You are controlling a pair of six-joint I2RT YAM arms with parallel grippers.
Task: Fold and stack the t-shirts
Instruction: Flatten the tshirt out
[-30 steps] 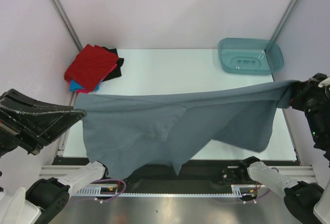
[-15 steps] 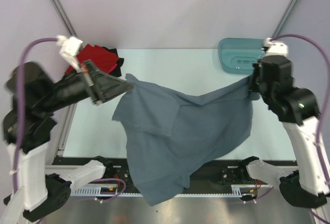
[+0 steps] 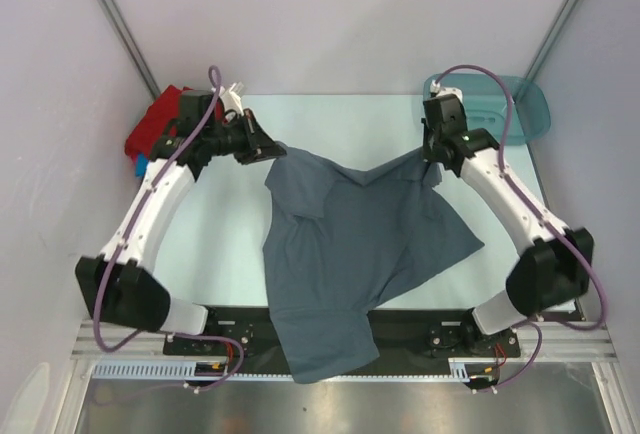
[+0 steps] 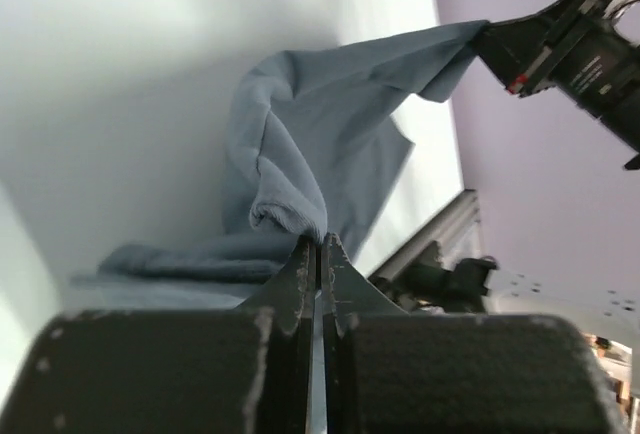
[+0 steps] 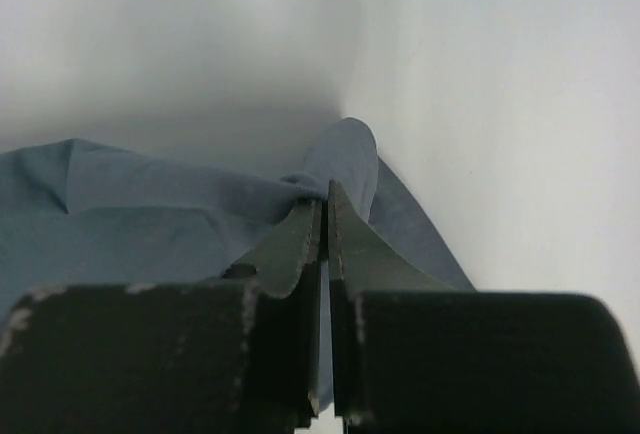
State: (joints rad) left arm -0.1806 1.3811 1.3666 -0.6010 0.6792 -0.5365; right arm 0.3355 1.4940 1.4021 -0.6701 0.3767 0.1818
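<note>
Now the grey shirt is gripped at two upper corners: the left fingers are closed on one, the right fingers on the other. Between and below them it is draped over the counter, its hem past the near edge. A red shirt is seen behind the left fingers.

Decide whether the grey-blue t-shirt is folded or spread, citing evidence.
Spread, not folded: the grey-blue t-shirt lies open and rumpled on the table, its far corners pinched by the left gripper and right gripper.
</note>
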